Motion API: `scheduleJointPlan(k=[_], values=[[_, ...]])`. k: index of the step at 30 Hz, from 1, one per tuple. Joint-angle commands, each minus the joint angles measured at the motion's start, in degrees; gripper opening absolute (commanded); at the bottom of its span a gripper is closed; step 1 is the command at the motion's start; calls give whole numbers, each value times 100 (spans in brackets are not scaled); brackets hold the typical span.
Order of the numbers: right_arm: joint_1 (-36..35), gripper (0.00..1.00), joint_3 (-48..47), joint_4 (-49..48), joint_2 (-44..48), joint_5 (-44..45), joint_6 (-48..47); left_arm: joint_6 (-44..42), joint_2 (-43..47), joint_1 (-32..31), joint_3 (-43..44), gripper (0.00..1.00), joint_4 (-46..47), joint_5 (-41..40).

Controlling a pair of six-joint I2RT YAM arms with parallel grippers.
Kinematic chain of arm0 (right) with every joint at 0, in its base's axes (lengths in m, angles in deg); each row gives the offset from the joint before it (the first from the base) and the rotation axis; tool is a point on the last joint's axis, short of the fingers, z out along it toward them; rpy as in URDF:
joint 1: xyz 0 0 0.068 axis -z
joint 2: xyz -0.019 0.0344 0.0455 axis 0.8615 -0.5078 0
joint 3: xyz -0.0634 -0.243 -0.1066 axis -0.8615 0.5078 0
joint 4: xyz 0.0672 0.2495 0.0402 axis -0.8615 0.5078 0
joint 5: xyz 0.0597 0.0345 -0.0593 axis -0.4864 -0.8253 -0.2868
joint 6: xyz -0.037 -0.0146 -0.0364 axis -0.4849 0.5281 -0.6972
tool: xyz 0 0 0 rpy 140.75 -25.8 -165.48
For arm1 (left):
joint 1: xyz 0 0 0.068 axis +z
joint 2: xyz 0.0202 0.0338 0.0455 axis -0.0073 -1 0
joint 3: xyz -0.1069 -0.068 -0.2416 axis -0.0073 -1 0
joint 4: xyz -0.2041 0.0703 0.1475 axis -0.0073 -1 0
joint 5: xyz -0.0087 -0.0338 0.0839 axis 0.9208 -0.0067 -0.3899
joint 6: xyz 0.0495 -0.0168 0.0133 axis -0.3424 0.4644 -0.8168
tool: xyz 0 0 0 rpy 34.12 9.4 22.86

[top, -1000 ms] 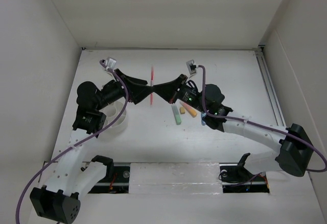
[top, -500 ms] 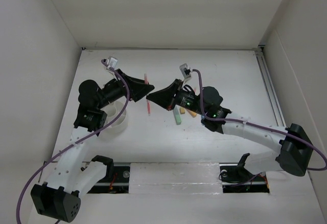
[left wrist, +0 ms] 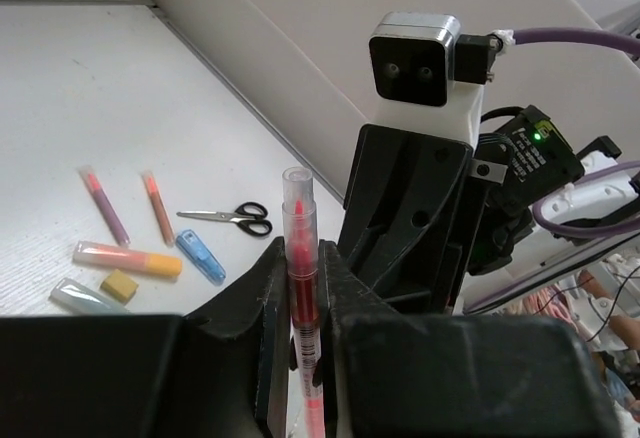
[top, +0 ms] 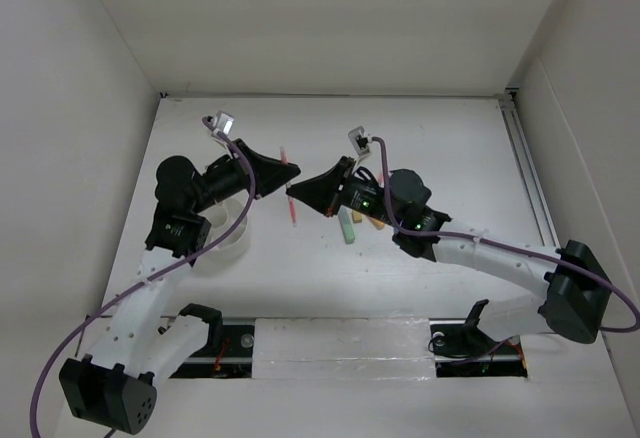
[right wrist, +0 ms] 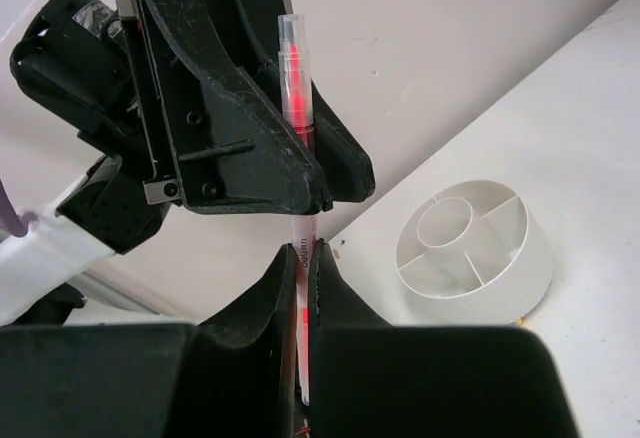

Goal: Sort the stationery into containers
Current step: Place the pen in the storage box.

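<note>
A thin red pen (top: 289,184) hangs in the air over the table's middle, held by both grippers. My left gripper (top: 289,170) is shut on its capped upper part (left wrist: 298,248). My right gripper (top: 293,193) is shut on its lower part (right wrist: 303,263). The two grippers meet tip to tip. The white divided tub (right wrist: 474,251) (top: 232,243) stands empty below; from above it is mostly hidden under my left arm. On the table lie two pink pens (left wrist: 104,204), small scissors (left wrist: 226,218), a blue marker (left wrist: 200,255), an orange marker (left wrist: 128,257), a yellow block (left wrist: 119,285) and a green marker (left wrist: 88,297).
White walls close in the table at the back and both sides. A rail (top: 530,178) runs along the right edge. The loose stationery (top: 347,225) lies just right of the grippers, partly under my right arm.
My left gripper has closed on the red pen, which my right gripper kept holding. The pen shifted slightly left and tilted as the two grippers came together.
</note>
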Motion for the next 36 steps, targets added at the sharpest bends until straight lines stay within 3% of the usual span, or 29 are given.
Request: scheduleJointPlan(k=[1, 2, 4, 6, 7, 11, 12, 19, 28, 31, 36], values=[[-78, 4, -238, -330, 7, -50, -12, -319, -50, 79, 205, 0, -110, -335], [9, 30, -238, -330, 7, -50, -12, -416, -50, 79, 284, 0, -277, -449], [123, 68, -238, -330, 7, -120, -12, -618, -102, 79, 469, 0, -820, -747], [316, 95, -81, -102, 59, -120, -12, -864, -102, 79, 732, 0, -1173, -1353], [370, 100, 16, -101, 173, -120, -12, -935, -102, 79, 803, 0, -1331, -1599], [633, 100, 570, 153, 672, -68, -73, -1041, -154, 79, 1059, 0, -2279, -3461], [738, 100, 684, 310, 805, 19, -74, -971, -155, 79, 1128, 0, -2413, -4370], [862, 100, 1352, 952, 1974, 152, -311, 259, -58, 79, 875, 0, -3502, -8127], [915, 100, 1353, 1875, 2677, -208, -628, 804, 55, 79, 874, 0, -4391, -9730], [915, 100, 1414, 2113, 2871, -349, -680, 1251, 135, -210, 979, 0, -4969, -10477], [968, 100, 1598, 2289, 3267, -402, -795, 2157, -128, -264, 971, 0, -6069, -10698]])
